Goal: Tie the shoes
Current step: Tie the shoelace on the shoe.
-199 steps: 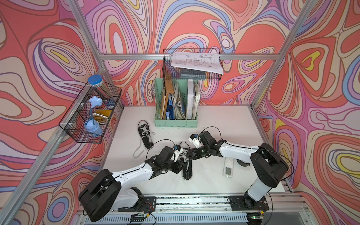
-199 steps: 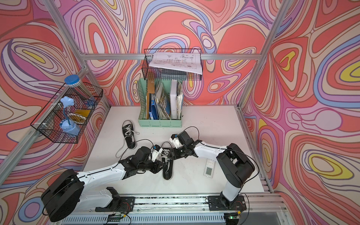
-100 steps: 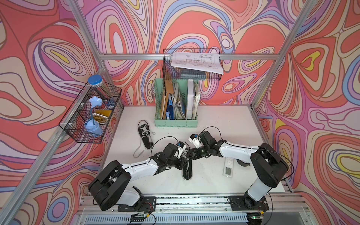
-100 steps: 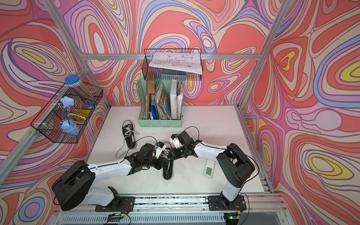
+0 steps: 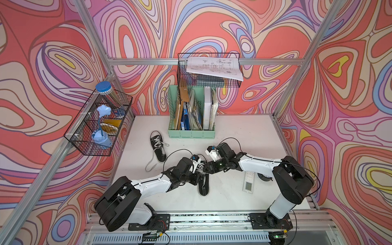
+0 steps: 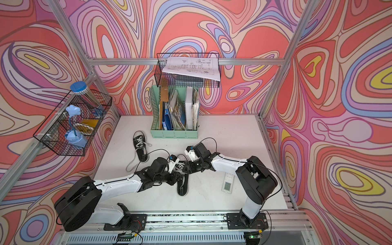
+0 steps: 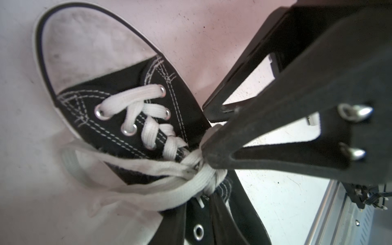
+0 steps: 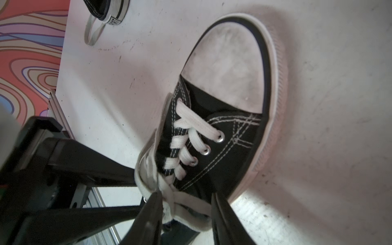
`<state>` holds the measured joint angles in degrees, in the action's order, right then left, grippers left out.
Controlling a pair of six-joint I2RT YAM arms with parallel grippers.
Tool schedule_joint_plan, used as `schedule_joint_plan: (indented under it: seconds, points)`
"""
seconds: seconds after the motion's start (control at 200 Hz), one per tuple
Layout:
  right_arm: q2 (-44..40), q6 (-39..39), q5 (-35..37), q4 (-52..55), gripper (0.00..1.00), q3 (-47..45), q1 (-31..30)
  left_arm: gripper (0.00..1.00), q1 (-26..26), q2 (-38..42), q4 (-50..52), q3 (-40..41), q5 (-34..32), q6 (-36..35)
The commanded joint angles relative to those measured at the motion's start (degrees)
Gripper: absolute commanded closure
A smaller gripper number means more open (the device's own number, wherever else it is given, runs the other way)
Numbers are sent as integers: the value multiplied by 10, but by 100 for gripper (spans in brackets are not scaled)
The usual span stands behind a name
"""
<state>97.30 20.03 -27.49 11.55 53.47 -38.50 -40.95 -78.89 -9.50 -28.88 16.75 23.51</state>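
One of the shoes (image 5: 203, 186) lies mid-table, black canvas with white laces, heel toward the front. Both grippers meet over its laces. My left gripper (image 5: 200, 169) comes from the front left. In the left wrist view its tips (image 7: 206, 191) close on the bunched lace (image 7: 210, 178) at the knot. My right gripper (image 8: 186, 203) stands open from the right side, and a lace loop (image 8: 191, 203) lies between its fingers (image 8: 152, 214). The other shoe (image 5: 158, 147) lies apart at the back left, its loose lace (image 5: 149, 165) trailing forward.
A green file holder (image 5: 192, 118) stands at the back, under a wire basket with papers (image 5: 209, 72). A wire shelf (image 5: 99, 125) hangs on the left wall. A white remote-like device (image 5: 248, 180) lies right of the near shoe, under my right arm.
My left arm has stretched further right and lower toward the near shoe, and its jaws have narrowed a little. The right arm and both shoes have stayed put.
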Motion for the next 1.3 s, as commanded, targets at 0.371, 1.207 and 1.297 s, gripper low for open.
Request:
schedule_joint_plan:
  seconds: [0.371, 1.207, 1.297]
  points:
    - [0, -6, -1, -4, 60, -1, -3, 78, -2, -61, -30, 0, 29, -10]
    - [-11, -14, 2, 12, 60, -2, -3, 93, -2, 21, 59, 0, 15, -12]
    - [-20, -17, 3, 17, 59, -2, -3, 89, -2, 12, 51, -1, 28, -8]
